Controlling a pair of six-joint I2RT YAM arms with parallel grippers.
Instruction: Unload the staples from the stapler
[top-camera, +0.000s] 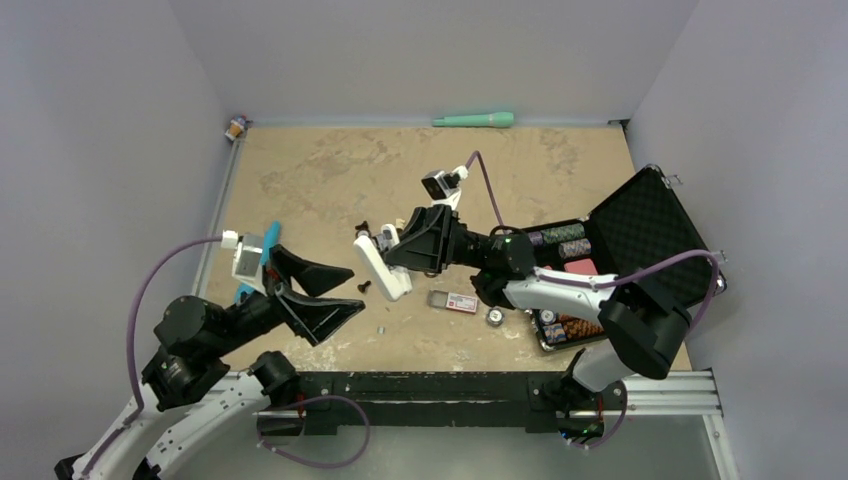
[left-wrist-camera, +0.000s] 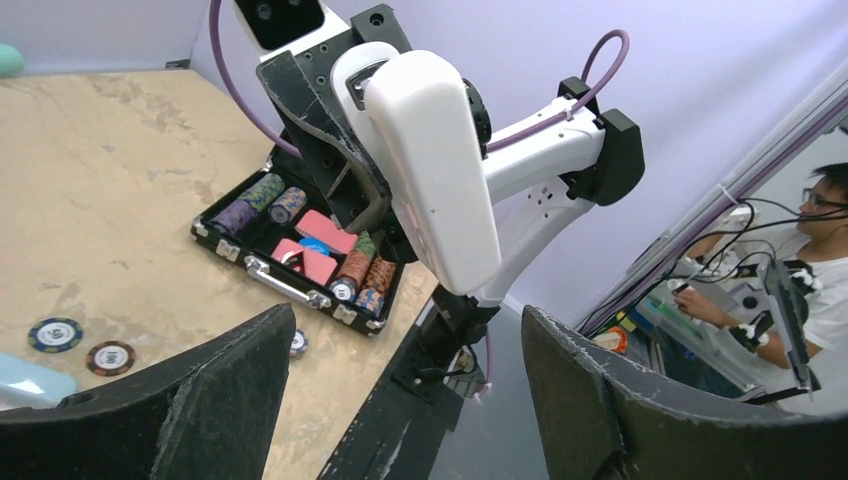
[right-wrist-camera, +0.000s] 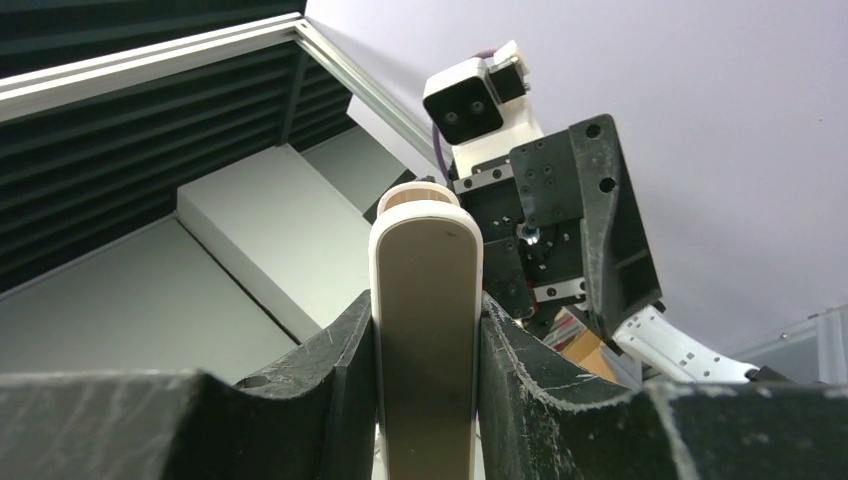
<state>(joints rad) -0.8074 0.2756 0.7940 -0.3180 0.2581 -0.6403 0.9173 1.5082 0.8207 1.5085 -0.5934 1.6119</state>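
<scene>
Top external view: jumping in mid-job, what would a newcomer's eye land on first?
The white stapler, clamped in the fingers of the right gripper and held above the middle of the table. Facing it from the left, the left gripper gapes open and empty. At the right edge lies an open black case of poker chips.

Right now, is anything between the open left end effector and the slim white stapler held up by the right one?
Nothing visible. The left end effector is open and faces the slim white stapler across bare air; the right end effector clamps it from the far side, not in between.
</scene>
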